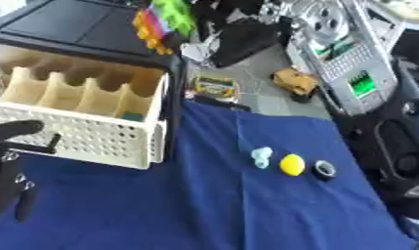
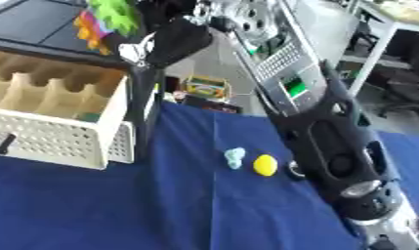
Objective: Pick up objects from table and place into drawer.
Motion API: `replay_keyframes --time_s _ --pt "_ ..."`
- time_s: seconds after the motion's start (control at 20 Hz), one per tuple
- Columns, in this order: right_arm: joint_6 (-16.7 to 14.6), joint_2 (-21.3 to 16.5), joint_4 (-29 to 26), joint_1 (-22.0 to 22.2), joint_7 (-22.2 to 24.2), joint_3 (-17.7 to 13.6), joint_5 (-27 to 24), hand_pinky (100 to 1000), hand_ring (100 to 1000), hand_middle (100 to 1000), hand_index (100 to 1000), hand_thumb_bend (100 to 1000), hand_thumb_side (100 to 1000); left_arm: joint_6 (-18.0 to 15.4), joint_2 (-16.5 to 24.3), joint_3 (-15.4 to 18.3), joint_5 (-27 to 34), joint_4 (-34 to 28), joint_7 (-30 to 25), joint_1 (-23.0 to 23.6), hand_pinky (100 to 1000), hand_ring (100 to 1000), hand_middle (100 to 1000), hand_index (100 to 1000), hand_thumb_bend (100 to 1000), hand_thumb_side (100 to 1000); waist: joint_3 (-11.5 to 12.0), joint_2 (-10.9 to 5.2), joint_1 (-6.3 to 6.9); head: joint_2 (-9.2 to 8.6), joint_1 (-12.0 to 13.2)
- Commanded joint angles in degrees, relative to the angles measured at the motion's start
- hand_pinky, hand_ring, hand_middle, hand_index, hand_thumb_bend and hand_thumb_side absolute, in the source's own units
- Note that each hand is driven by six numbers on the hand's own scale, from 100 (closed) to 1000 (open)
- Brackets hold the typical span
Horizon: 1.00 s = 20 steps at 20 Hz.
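Evidently a colourful knobbly toy has already been picked up; a pale blue lumpy object [image 1: 261,157], a round yellow lemon-like object [image 1: 292,164] and a small black-and-silver ring-shaped object [image 1: 324,169] lie in a short row on the blue cloth-covered table [image 1: 204,215], towards its far right side, close together but apart. The cream perforated plastic drawer with wooden dividers [image 1: 84,134] stands pulled open at the table's far left corner, under a black cabinet top [image 1: 75,24]; something small and teal shows in one compartment.

The left hand [image 1: 11,166] shows at the table's left edge, just before the drawer front, holding nothing; its dark fingers seem relaxed rather than curled. The right arm [image 2: 341,156] comes in along the right edge, close to the ring-shaped object, and its hand is raised near the drawer, closed on the colourful toy.

The sensible approach, I would judge, is to place the toy in the drawer, then take an outer object, coming down from above so the neighbours are not knocked. The yellow one looks likely to roll, so enclose it, then carry it over the drawer wall into a free compartment.

Beyond the table lies a grey floor with scattered toys and a crayon box [image 1: 215,88].
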Motion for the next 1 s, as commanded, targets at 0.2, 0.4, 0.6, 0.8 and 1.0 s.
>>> replay_keyframes --time_s 0.2,0.4,0.6,0.8,1.0 --pt "0.0 1.0 1.0 -1.7 0.3 0.4 0.8 145 414 154 355 100 227 0.7 -0.2 0.0 0.0 -0.5 -0.2 -1.0 223 100 176 837 145 1000 0.4 -0.99 0.22 -0.67 -0.4" --pt "0.4 2.0 2.8 -1.5 -0.1 0.6 1.6 149 417 155 358 100 216 0.9 -0.4 -0.2 0.0 -0.5 -0.3 -1.1 221 100 176 836 147 1000 0.8 -0.8 0.0 -0.53 -0.6" --pt "0.4 3.2 5.8 -1.7 -1.4 0.9 3.1 168 432 170 377 100 208 1.2 -0.7 -0.4 -0.3 -0.5 -0.7 -1.2 219 100 176 836 148 1000 1.2 -0.46 -0.2 -0.34 -0.6" --pt "-0.2 3.8 8.1 -1.7 -2.3 1.6 4.9 189 448 199 415 100 193 1.4 -1.0 -0.5 -0.5 -0.5 -0.9 -1.2 215 100 172 834 148 1000 1.6 -0.14 -0.26 -0.37 -0.8" --pt "-1.0 4.2 9.4 -1.7 -2.8 1.8 6.2 206 460 218 455 100 189 1.6 -1.2 -0.6 -0.6 -0.5 -1.0 -1.2 214 100 170 834 149 1000 1.9 0.07 -0.36 -0.44 -0.8"
